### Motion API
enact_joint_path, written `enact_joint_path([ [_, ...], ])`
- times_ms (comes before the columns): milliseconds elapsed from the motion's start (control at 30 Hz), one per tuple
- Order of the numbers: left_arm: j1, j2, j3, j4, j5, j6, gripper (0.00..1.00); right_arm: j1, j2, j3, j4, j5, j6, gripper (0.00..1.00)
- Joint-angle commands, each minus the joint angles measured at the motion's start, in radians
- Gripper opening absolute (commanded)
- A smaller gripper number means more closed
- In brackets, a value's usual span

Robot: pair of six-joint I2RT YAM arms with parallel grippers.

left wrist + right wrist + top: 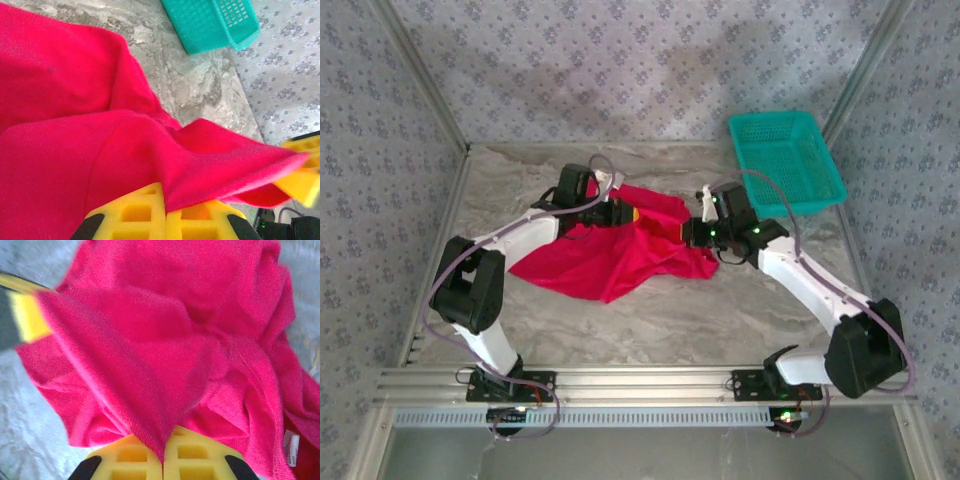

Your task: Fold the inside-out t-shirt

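**Top external view.** We see a marbled grey table enclosed on three sides by walls papered in a small repeating grey motif, with a metal rail along its near edge. We count one teal basket, one t-shirt, two arms and two grippers. The basket stands at the far right corner of the table. The red t-shirt lies to the left of the basket and nearer the camera, well apart from it. A part near its middle is raised between the grippers and the rest is bunched on the table. The left gripper holds the raised part's end farther from the basket, and the right gripper holds the end nearer to it.

**Left wrist view.** The two yellow pads of the left gripper are pressed together, with a fold of the t-shirt pinched at their seam. The basket sits beyond the cloth at the top, on the bare table. The patterned wall rises to the basket's right. Below the basket, at the right edge, the right gripper meets the cloth's far corner.

**Right wrist view.** The right gripper is pressed together, nipping a ridge of the t-shirt. We count one white tag, low on the right. One yellow finger of the left gripper shows at the cloth's left edge, above the grey table.
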Motion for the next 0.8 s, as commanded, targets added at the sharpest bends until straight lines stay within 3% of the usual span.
enact_joint_path([
  [0,-0.005,-0.045,-0.025,-0.045,-0.095,-0.002,0.01,-0.007,0.077,-0.049,0.062,-0.027,0.008,0.0],
  [100,-0.024,-0.038,0.002,-0.169,-0.19,-0.008,0.08,0.01,0.136,-0.043,0.097,-0.038,0.03,0.0],
  [200,-0.043,-0.033,0.022,-0.277,-0.279,-0.032,0.24,0.03,0.147,-0.024,0.123,-0.039,0.052,0.0],
  [367,-0.093,-0.159,-0.076,-0.258,-0.485,-0.189,0.43,0.069,0.139,0.009,0.14,-0.042,0.083,0.0],
  [600,-0.161,-0.241,-0.185,-0.124,-0.495,-0.45,0.44,0.108,0.135,0.008,0.167,-0.033,0.111,0.0],
  [767,-0.162,-0.068,-0.017,-0.339,-0.486,-0.523,0.43,0.114,0.13,0.006,0.165,-0.028,0.111,0.0],
])
